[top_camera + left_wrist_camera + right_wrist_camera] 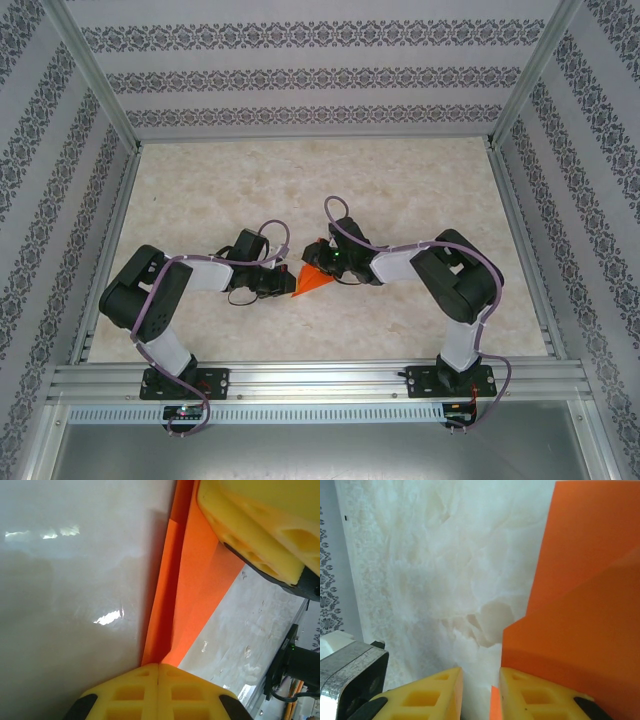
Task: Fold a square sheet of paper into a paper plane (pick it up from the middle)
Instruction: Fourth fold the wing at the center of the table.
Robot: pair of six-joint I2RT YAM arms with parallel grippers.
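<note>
The paper plane (pixel 310 284) is a bright orange, narrow pointed fold lying on the marble table (pixel 320 180) between my two grippers. My left gripper (pixel 290 283) is shut on its near end. In the left wrist view the yellow fingertips (pixel 159 666) meet on the raised centre crease of the paper plane (pixel 200 580). My right gripper (pixel 322 262) is at the other end. Its yellow fingers (pixel 481 680) stand apart with table showing between them. The right finger lies over the edge of the orange paper (pixel 580 605), and a thin orange sliver shows in the gap.
Aluminium rails (pixel 320 380) run along the front and sides, with patterned walls behind them. The right gripper's yellow finger (pixel 250 525) hangs over the paper in the left wrist view. A grey metal block (pixel 350 680) sits at the lower left of the right wrist view.
</note>
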